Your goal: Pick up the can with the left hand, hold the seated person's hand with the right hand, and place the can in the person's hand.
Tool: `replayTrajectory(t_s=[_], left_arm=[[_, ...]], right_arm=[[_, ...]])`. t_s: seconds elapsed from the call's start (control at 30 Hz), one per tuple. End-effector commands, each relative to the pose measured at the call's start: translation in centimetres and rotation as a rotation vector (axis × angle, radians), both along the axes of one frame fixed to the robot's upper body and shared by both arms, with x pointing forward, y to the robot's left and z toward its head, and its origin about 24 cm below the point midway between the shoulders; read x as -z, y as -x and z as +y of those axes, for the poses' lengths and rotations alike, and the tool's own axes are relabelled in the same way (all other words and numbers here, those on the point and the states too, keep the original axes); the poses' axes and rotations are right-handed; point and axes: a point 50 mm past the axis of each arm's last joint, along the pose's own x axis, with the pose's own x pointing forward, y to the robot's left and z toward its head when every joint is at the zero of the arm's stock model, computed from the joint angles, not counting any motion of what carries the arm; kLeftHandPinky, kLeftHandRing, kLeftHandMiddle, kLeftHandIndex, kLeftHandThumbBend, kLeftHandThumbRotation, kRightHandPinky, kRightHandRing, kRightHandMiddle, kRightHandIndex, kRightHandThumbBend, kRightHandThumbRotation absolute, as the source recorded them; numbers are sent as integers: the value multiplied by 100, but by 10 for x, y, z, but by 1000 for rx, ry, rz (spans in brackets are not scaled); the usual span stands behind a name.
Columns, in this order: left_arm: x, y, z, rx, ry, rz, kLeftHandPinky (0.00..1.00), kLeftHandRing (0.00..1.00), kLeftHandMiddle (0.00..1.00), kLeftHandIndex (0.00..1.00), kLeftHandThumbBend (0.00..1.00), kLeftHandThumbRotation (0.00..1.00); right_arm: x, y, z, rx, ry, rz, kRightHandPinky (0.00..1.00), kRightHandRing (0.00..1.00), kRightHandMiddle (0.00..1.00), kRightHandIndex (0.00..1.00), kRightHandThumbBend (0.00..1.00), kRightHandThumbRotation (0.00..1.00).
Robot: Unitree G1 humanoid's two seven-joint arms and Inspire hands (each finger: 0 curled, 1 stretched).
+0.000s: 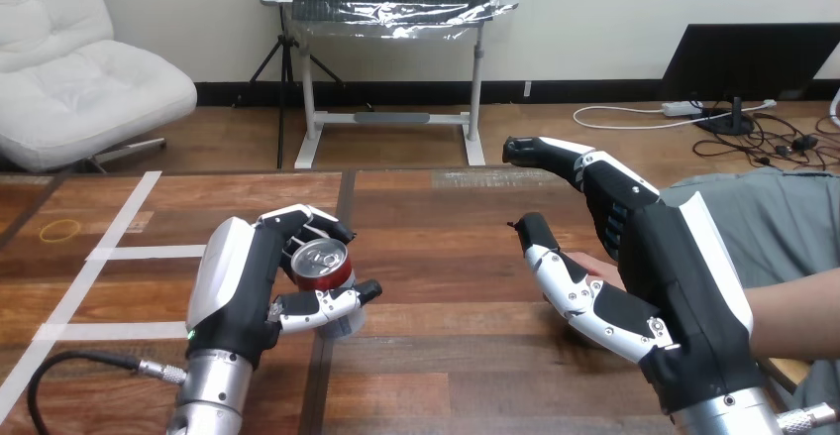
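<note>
At eight o'clock the left hand curls fingers and thumb round the red can, hiding part of its middle. At four o'clock the right hand, fingers outstretched, covers most of the person's hand; contact unclear.

A yellow ring lies beside white tape on the table.

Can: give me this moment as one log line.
can: gripped by left hand | right hand: open, over person's hand, grip not seen | handover: not yet done
</note>
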Motion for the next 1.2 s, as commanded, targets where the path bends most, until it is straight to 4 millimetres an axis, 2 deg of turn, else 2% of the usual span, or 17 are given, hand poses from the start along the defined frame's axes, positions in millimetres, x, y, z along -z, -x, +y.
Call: replayTrajectory(t_s=[0.0, 1.17], left_arm=[[-38, -21, -14, 70, 2, -163, 38, 43, 49, 52, 63, 0], [-51, -26, -28, 142, -75, -165, 35, 40, 47, 51, 62, 0]], right_arm=[[-12, -6, 0, 9, -5, -80, 100, 89, 81, 74, 28, 0], [-10, -6, -2, 30, -17, -78, 100, 90, 82, 75, 33, 0]])
